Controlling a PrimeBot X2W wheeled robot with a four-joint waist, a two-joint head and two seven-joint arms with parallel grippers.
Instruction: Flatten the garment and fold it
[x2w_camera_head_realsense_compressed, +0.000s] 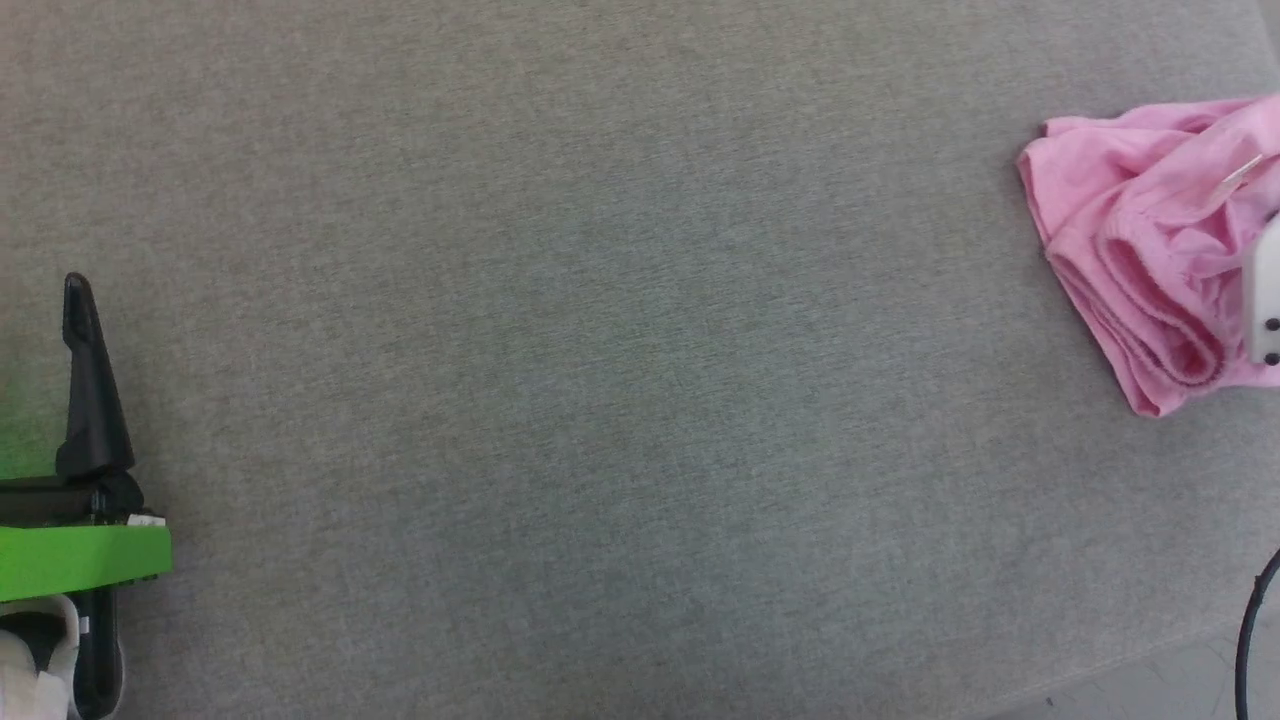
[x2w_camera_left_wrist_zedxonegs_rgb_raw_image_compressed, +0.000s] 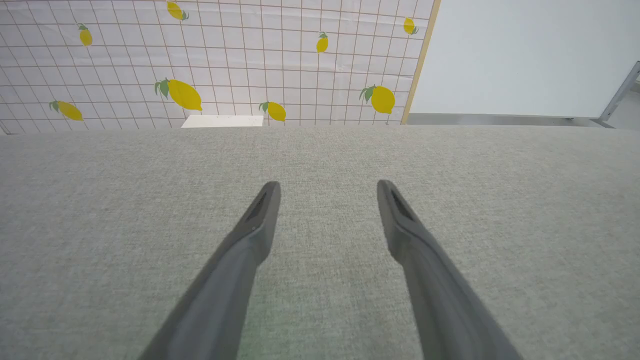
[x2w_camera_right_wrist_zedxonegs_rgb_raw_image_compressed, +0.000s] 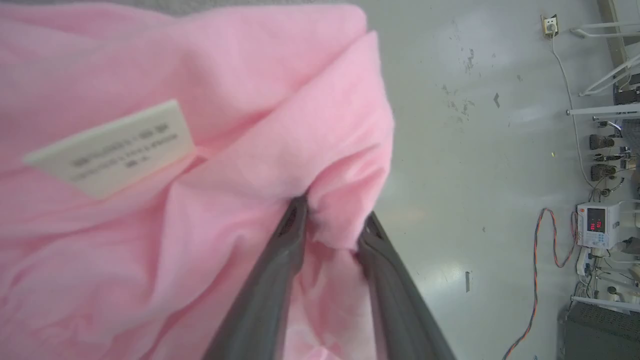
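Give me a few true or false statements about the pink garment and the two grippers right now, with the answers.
1. The garment lies flat and spread out. False: it is bunched in folds.
2. The left gripper is open, with nothing between its fingers. True.
3. The right gripper has a fold of the garment between its fingers. True.
4. The white label is hidden. False: it shows on the fabric.
5. The left gripper touches the garment. False: a stretch of gray surface separates them.

The left claw (x2w_camera_left_wrist_zedxonegs_rgb_raw_image_compressed: 327, 189) hangs with fingers spread above the grey fabric surface (x2w_camera_left_wrist_zedxonegs_rgb_raw_image_compressed: 90, 200), a lemon-patterned backdrop (x2w_camera_left_wrist_zedxonegs_rgb_raw_image_compressed: 240, 65) beyond.
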